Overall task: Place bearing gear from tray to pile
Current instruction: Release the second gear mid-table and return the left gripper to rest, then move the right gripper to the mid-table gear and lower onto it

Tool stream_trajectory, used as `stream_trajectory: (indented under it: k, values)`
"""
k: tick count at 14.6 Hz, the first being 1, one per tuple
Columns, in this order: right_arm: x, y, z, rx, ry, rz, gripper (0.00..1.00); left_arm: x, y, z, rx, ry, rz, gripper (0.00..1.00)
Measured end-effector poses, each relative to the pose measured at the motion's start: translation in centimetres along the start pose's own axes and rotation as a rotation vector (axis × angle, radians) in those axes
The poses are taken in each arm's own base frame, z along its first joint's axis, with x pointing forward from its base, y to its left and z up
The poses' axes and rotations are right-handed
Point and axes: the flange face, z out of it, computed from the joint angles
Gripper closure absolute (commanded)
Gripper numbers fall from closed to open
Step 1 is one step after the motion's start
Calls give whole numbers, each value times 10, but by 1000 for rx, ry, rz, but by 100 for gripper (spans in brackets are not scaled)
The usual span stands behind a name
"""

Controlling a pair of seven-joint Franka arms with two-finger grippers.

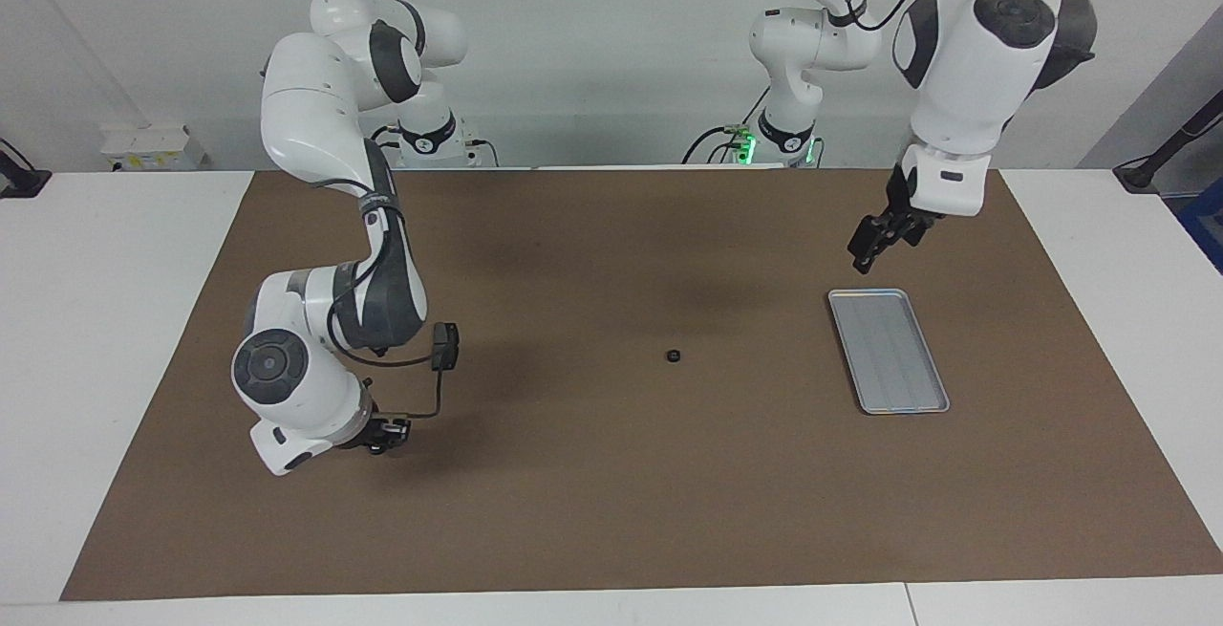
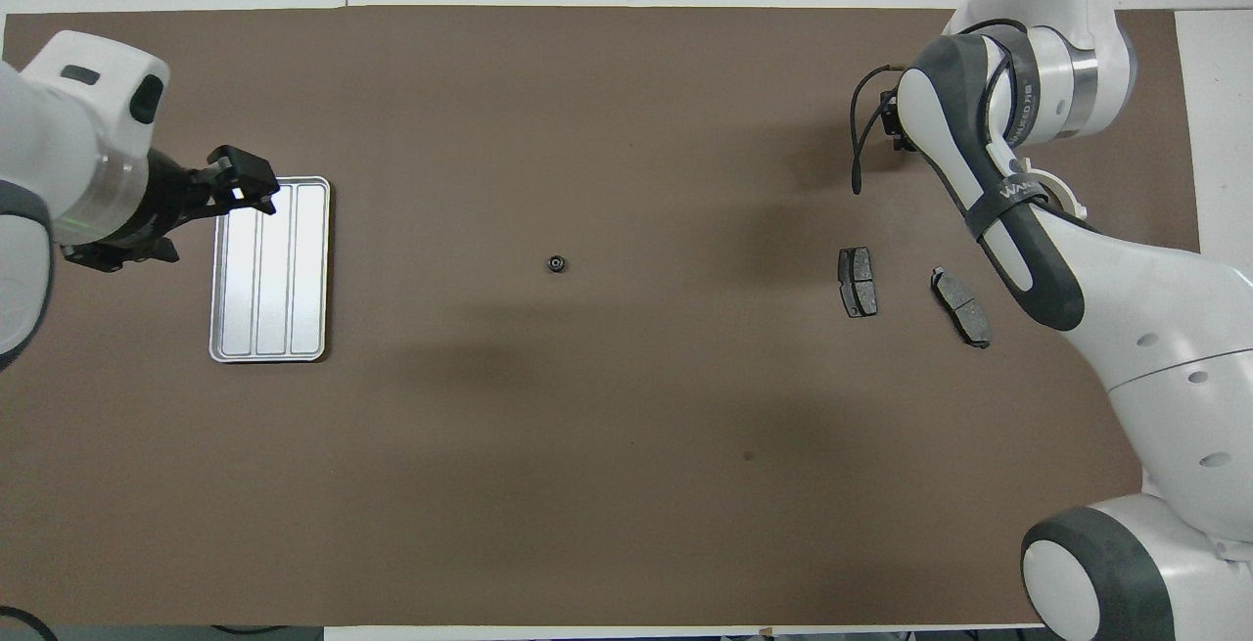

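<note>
Overhead view shows the bearing gear (image 2: pixel 556 263) alone on the mat mid-table, off the empty tray (image 2: pixel 269 269) and well short of the pile's two brake pads (image 2: pixel 858 281) toward the right arm's end. Left hand (image 1: pixel 875 242) hangs released over the tray's robot-side edge. Right hand (image 1: pixel 382 437) is low at its own end; its state cannot be told. Neither is clearly nearer; open mat lies all round the gear.

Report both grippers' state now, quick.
Left gripper: jaws open, holding nothing, over the tray's edge.
Right gripper: low over the mat; state cannot be told.
</note>
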Motion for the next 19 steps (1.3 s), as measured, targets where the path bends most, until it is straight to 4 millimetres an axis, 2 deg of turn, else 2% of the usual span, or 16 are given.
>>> stream_trajectory:
  k: [2, 4, 7, 10, 11, 14, 15, 17, 19]
  values:
    - [2, 3, 7, 1, -5, 10, 100, -4, -36, -19, 13, -29, 52, 0]
    - [4, 5, 13, 2, -6, 18, 100, -7, -62, -31, 13, -50, 84, 0]
    - [6, 7, 19, 4, -8, 21, 100, -8, -70, -37, -8, -47, 106, 0]
    - [6, 7, 20, 4, -8, 23, 90, -3, -72, -35, -47, -33, 125, 0]
    - [6, 7, 20, 4, -8, 23, 83, 1, -75, -33, -57, -34, 126, 0]
    - [6, 7, 20, 4, -8, 39, 48, 14, -79, -25, -61, -39, 122, 0]
    - [6, 6, 21, 4, -10, 45, 42, 20, -77, -26, -61, -38, 120, 0]
    - [6, 5, 22, 4, -12, 56, 14, 29, -74, -29, -61, -35, 120, 0]
    - [5, 3, 20, 3, -7, 58, 10, 29, -71, -31, -61, -35, 126, 0]
